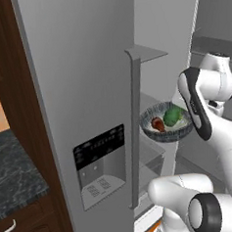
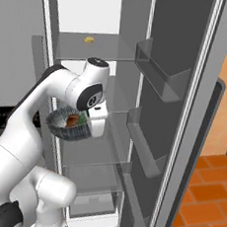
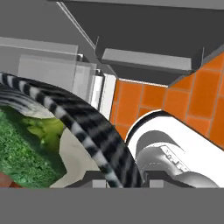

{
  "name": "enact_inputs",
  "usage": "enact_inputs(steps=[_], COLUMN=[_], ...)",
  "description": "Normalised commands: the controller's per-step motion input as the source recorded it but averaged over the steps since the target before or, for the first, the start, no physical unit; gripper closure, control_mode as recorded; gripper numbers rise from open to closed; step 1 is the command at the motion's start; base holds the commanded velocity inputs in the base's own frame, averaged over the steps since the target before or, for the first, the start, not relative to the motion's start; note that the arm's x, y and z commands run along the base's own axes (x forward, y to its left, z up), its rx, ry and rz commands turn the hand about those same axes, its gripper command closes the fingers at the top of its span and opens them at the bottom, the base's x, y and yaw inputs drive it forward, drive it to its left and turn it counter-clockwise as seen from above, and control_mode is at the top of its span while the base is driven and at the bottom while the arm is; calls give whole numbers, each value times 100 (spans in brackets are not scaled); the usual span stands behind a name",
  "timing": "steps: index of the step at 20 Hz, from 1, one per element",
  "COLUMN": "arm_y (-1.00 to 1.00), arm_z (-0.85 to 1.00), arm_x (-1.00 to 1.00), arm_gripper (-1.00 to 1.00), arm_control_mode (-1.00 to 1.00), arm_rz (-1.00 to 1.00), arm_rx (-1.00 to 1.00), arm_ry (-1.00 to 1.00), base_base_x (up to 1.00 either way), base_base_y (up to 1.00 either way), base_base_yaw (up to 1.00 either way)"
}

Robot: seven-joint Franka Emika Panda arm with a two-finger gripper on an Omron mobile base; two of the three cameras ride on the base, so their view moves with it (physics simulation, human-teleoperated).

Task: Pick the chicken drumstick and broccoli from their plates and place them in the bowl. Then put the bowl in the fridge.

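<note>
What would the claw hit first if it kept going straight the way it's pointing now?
Probably the bowl's ribbed rim, which runs right up between the claw's tips in the hand view. Past it lies orange floor, though depth is hard to judge.

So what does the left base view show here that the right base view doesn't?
Left base view alone: a dark stone counter.

Right base view alone: a small yellowish item on the top shelf.

Both: the bowl at the fridge opening, holding the chicken drumstick and broccoli.
</note>
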Motion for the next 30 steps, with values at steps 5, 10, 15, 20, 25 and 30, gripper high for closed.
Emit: enact_inputs(steps=[5, 10, 15, 20, 25, 30], arm_y=[4, 23, 25, 0, 3, 18], arm_z=[4, 0, 0, 0, 0, 0], arm_x=[2, 0, 3, 36, 50, 72], arm_gripper=[100, 100, 100, 100, 100, 100], arm_control_mode=[-100, -100, -100, -100, -100, -100], arm_rz=[-8, -15, -9, 6, 9, 2], arm_rx=[4, 1, 7, 15, 12, 0], arm_ry=[-23, -34, -37, -15, 1, 5], base_base_x=[0, 0, 0, 0, 0, 0], base_base_y=[0, 0, 0, 0, 0, 0], base_base_yaw=[0, 0, 0, 0, 0, 0])
